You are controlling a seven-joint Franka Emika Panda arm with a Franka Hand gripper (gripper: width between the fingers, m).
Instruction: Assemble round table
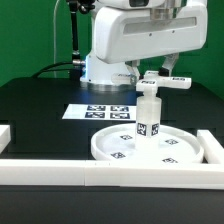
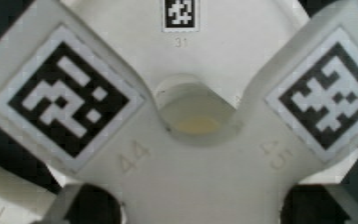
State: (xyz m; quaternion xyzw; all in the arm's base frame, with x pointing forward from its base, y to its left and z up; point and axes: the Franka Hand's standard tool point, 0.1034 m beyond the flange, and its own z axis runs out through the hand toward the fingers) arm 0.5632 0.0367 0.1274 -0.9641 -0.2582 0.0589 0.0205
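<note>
The large rimmed round disc (image 1: pixel 120 150) lies flat on the black table near the front. The short marked cylinder leg (image 1: pixel 148 120) stands upright on its middle. My gripper (image 1: pixel 161 70) is shut on the cross-shaped foot piece (image 1: pixel 164 83) and holds it level just above the leg's top, slightly toward the exterior view's right. In the wrist view the foot piece (image 2: pixel 194 60) fills the picture, with marker tags on its arms and a round centre socket (image 2: pixel 197 108). The dark fingers (image 2: pixel 91 205) press one arm from both sides, around my gripper (image 2: pixel 202 205).
The marker board (image 1: pixel 100 111) lies flat behind the disc. Long white border rails run along the front (image 1: pixel 90 172), at the exterior view's right (image 1: pixel 212 150) and at its left (image 1: pixel 5 135). The robot's base (image 1: pixel 105 65) stands at the back.
</note>
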